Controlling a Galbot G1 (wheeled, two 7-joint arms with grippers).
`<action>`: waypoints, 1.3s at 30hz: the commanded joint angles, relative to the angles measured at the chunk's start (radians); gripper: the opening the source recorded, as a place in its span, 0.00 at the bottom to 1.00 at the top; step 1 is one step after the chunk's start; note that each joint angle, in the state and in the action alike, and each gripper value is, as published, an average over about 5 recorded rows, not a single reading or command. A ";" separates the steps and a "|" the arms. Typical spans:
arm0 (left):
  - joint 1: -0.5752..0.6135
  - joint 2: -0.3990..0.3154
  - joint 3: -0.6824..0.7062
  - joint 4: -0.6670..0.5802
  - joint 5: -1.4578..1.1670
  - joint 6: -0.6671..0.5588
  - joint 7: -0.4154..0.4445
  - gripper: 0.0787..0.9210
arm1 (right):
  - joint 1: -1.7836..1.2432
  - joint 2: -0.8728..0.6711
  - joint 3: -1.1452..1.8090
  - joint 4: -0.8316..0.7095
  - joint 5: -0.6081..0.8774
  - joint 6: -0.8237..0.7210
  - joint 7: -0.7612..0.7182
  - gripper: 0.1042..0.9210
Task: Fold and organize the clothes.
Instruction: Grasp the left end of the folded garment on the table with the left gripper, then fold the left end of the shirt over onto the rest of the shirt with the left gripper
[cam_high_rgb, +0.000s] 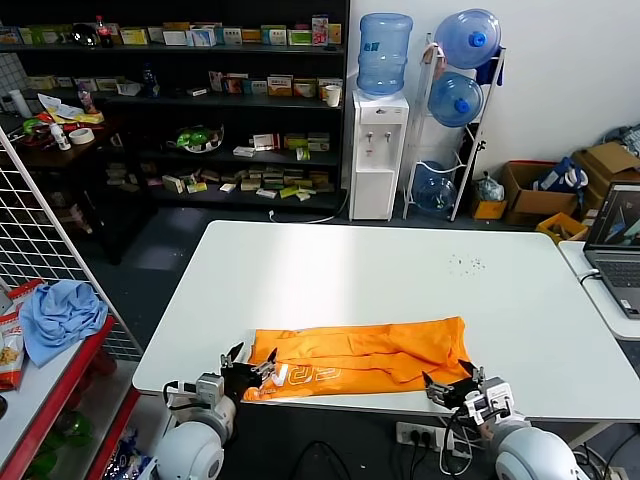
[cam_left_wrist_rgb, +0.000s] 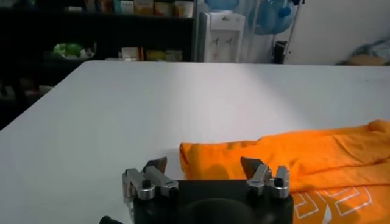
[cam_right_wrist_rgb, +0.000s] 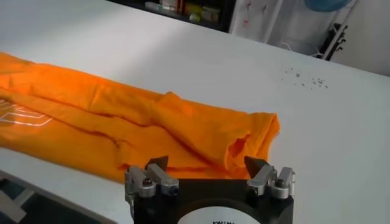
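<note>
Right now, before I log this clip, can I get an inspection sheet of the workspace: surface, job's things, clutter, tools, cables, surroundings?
Surface: white table, bare apart from the shirt and a patch of small dark specks.
Job's things: orange T-shirt folded into a long band along the near edge, white lettering showing at its left end.
Clutter: laptop on a side table at right.
Tools: left tool open at the shirt's left end; right tool open at its right end; neither holds cloth.
Cables: power strip with leads under the near edge.
Surroundings: shelves, water dispenser, blue cloth on a red rack.
</note>
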 joint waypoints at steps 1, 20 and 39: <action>-0.021 -0.020 0.000 0.075 -0.121 0.041 -0.014 0.88 | -0.013 0.003 0.001 0.009 -0.002 0.001 0.000 0.88; -0.021 -0.015 0.006 0.015 -0.143 0.049 -0.015 0.41 | -0.023 0.015 -0.010 0.025 -0.002 -0.010 0.004 0.88; -0.233 0.193 -0.146 0.199 -0.277 0.075 -0.057 0.04 | -0.003 0.038 -0.011 0.044 -0.061 0.041 0.020 0.88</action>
